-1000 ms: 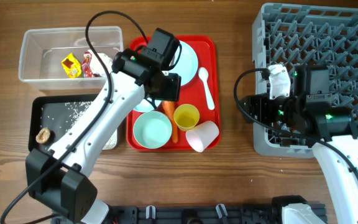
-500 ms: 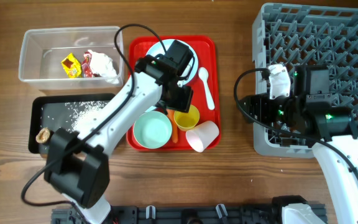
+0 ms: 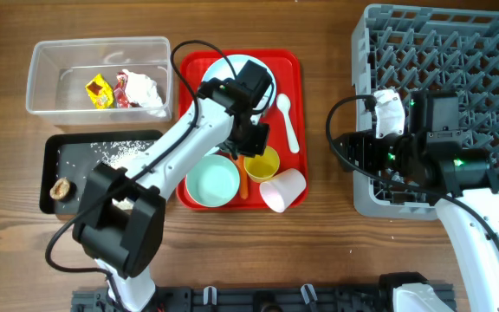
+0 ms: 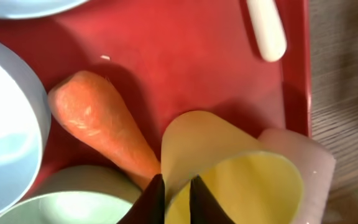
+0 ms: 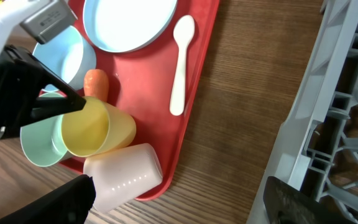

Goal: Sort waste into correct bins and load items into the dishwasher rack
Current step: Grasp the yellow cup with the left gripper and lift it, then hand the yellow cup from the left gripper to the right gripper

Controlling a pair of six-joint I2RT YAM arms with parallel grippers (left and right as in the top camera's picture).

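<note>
At the front edge of the red tray (image 3: pixel 294 65), a pale pink cup (image 3: pixel 282 191) lies on its side next to a pale bowl (image 3: pixel 212 180). Just behind, touching the pink cup, is the yellow cup (image 4: pixel 241 180). The left gripper (image 4: pixel 171 190) is pinched on its rim, one finger inside the wall and one outside. An orange carrot (image 4: pixel 98 130) lies on the tray between the cup and the two bowls, the second bowl (image 4: pixel 5 143) being light blue. Farther back lie the white spoon (image 3: pixel 288 121) and the light blue plate (image 5: pixel 129 22).

To the left, the black tray (image 3: pixel 55 165) holds scattered rice (image 3: pixel 115 154) and a small brown lump (image 3: pixel 60 187). Behind it, the clear tub (image 3: pixel 59 56) contains a yellow wrapper (image 3: pixel 99 90), a red-silver wrapper (image 3: pixel 121 91) and crumpled white paper (image 3: pixel 145 89). The print on the wrappers is too small to read.

On the right, the right gripper (image 5: pixel 179 193) hangs over the wooden table (image 3: pixel 336 251) with its jaws spread wide and nothing in them, at the near left corner of the grey rack (image 3: pixel 457 52).
</note>
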